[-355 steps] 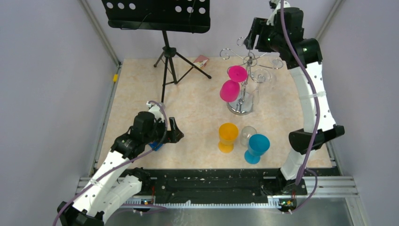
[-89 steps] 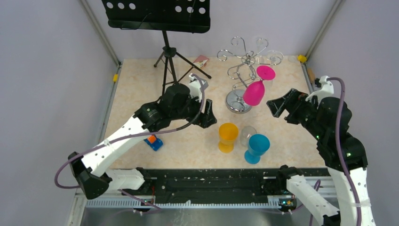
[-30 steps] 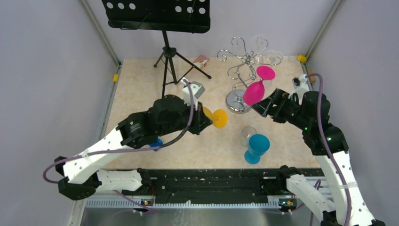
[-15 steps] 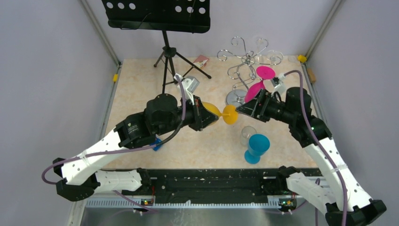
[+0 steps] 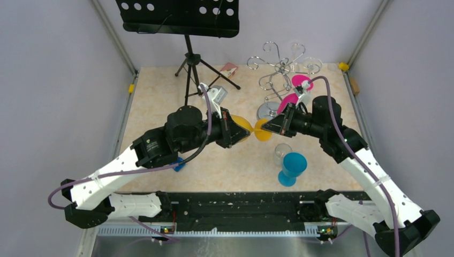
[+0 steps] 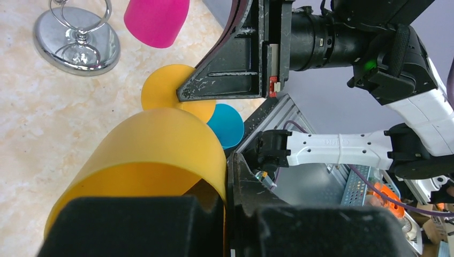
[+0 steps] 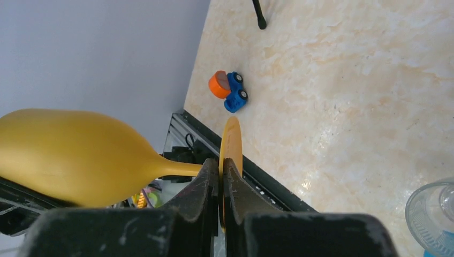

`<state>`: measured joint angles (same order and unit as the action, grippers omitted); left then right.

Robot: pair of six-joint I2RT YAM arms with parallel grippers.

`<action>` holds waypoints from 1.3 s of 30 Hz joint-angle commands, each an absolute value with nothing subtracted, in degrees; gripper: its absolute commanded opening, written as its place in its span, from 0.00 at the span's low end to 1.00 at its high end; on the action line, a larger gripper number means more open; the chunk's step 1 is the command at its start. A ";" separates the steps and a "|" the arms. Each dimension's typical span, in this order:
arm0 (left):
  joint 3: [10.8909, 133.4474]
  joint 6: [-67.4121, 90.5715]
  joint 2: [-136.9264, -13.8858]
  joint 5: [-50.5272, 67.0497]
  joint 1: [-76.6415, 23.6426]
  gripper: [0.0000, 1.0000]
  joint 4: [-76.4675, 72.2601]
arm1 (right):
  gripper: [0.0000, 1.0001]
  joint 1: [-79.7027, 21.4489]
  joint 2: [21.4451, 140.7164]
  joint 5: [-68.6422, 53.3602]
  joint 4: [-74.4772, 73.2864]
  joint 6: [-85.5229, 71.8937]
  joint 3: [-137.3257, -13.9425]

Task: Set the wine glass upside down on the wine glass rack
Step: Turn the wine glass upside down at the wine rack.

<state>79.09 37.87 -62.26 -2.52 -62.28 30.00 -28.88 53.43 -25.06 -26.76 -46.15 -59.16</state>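
Observation:
The yellow wine glass (image 5: 250,128) lies sideways in the air between both arms. My left gripper (image 5: 235,133) is shut on the rim of its bowl (image 6: 155,144), one finger inside and one outside. My right gripper (image 5: 263,128) is shut on the glass's foot disc (image 7: 231,142), the jaws pinching its edge just beyond the stem. The chrome wine glass rack (image 5: 278,67) stands at the back right on its round base (image 6: 77,40). A pink glass (image 5: 292,96) hangs upside down from it, partly behind my right arm.
A blue glass (image 5: 293,166) and a clear glass (image 5: 281,152) stand below the held glass. A black tripod music stand (image 5: 187,53) is at the back left, a pink card (image 5: 229,68) beside it. A blue and orange toy car (image 7: 229,91) lies near the left arm.
My right gripper has moved left onto the yellow glass's foot and shut on it. The left gripper now holds the bowl, with the glass shifted slightly right.

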 commanded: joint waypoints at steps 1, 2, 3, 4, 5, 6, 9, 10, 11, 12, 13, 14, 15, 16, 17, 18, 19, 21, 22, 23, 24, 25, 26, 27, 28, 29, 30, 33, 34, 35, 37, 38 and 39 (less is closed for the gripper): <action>80.44 38.75 -60.36 -2.14 -62.32 0.00 25.00 | 0.00 -29.09 53.50 -23.04 -25.33 -45.90 -61.71; 80.22 38.79 -60.19 -2.28 -62.36 0.00 25.11 | 0.00 -29.09 53.15 -22.22 -25.66 -45.72 -61.78; 80.09 38.90 -60.25 -2.22 -62.33 0.01 25.36 | 0.00 -29.09 52.85 -21.30 -25.82 -45.47 -61.96; 80.15 38.93 -60.25 -2.12 -62.32 0.06 25.85 | 0.00 -29.09 52.40 -20.59 -25.36 -45.02 -61.90; 80.20 38.94 -60.30 -2.00 -62.39 0.13 26.54 | 0.00 -29.09 51.96 -20.12 -24.46 -44.60 -61.52; 80.36 39.03 -60.44 -1.95 -62.35 0.23 27.45 | 0.00 -29.09 51.45 -19.68 -23.77 -44.38 -61.05; 80.95 40.11 -60.51 -2.84 -62.38 0.51 31.24 | 0.00 -29.09 50.77 -18.58 -22.67 -42.78 -60.17; 81.18 40.24 -60.43 -3.09 -62.36 0.58 32.66 | 0.00 -29.09 50.64 -17.90 -22.88 -42.12 -60.11; 81.58 40.17 -60.27 -3.28 -62.36 0.64 34.12 | 0.00 -29.09 50.55 -17.43 -23.67 -41.07 -60.31; 82.07 40.17 -60.22 -3.52 -62.34 0.68 35.84 | 0.00 -29.09 50.58 -16.69 -25.09 -39.33 -60.99; 82.53 40.12 -60.01 -3.66 -62.32 0.71 37.45 | 0.00 -29.09 50.69 -15.20 -26.90 -37.48 -61.75; 82.69 40.07 -59.69 -3.75 -62.34 0.74 38.65 | 0.00 -29.09 50.63 -13.85 -28.38 -35.69 -62.45; 82.71 40.01 -59.29 -3.78 -62.39 0.77 39.87 | 0.00 -29.09 50.55 -12.78 -29.69 -34.03 -63.00; 82.71 40.04 -58.97 -3.78 -62.37 0.78 41.16 | 0.00 -29.14 50.38 -11.97 -30.55 -31.91 -63.36; 82.71 40.19 -58.62 -3.58 -62.34 0.78 42.47 | 0.00 -29.10 49.93 -11.28 -31.42 -30.36 -63.63; 82.64 40.20 -58.44 -2.84 -62.32 0.78 43.58 | 0.00 -29.11 49.80 -10.62 -32.41 -28.91 -64.08; 82.31 40.04 -58.11 -1.45 -62.30 0.79 44.54 | 0.00 -29.10 49.56 -10.03 -33.36 -27.43 -64.71; 81.16 40.44 -57.26 1.69 -62.29 0.79 45.41 | 0.00 -29.09 49.42 -8.71 -35.29 -24.24 -66.05; 80.34 40.88 -56.62 2.85 -62.25 0.79 45.47 | 0.00 -29.09 49.44 -8.40 -36.13 -22.74 -66.77; 79.39 41.41 -55.99 3.74 -62.29 0.79 45.32 | 0.00 -29.09 49.48 -8.18 -36.75 -21.29 -67.32; 77.95 41.99 -55.31 5.10 -62.23 0.79 44.78 | 0.00 -29.09 49.60 -8.26 -36.88 -19.66 -67.84; 76.99 42.49 -54.69 6.28 -62.15 0.80 44.21 | 0.00 -29.09 49.60 -8.49 -36.72 -18.45 -68.15; 76.30 43.11 -54.26 7.31 -61.90 0.80 43.70 | 0.00 -29.09 49.65 -9.21 -36.40 -17.31 -68.32; 75.59 43.51 -53.97 8.43 -61.69 0.80 43.23 | 0.00 -29.09 49.72 -10.35 -35.89 -16.11 -68.45; 75.17 43.66 -53.68 9.56 -61.37 0.80 42.65 | 0.00 -29.09 49.69 -11.26 -35.15 -15.19 -68.43; 74.78 43.91 -53.54 10.71 -61.12 0.81 42.06 | 0.00 -29.09 49.54 -11.72 -34.46 -14.68 -68.33; 74.42 44.17 -53.32 11.72 -60.77 0.83 41.23 | 0.00 -29.09 49.38 -12.21 -33.67 -14.04 -67.99; 73.17 45.36 -52.83 16.14 -59.07 0.88 37.62 | 0.00 -29.09 49.01 -13.07 -31.64 -11.57 -66.91; 72.76 45.96 -52.77 18.13 -58.34 0.88 36.13 | 0.00 -29.09 49.08 -13.21 -31.25 -10.58 -66.78; 72.32 46.49 -52.91 20.39 -57.37 0.88 34.84 | 0.00 -29.11 49.17 -13.34 -31.13 -8.96 -66.73; 71.23 48.24 -53.16 25.36 -54.86 0.89 31.36 | 0.00 -29.09 49.42 -13.40 -31.15 -6.47 -66.67; 70.35 49.49 -53.25 28.11 -53.19 0.89 29.18 | 0.00 -29.09 49.54 -13.55 -31.33 -5.04 -66.59; 69.25 51.35 -53.18 31.22 -51.35 0.89 26.88 | 0.00 -29.09 49.69 -13.61 -31.54 -3.88 -66.63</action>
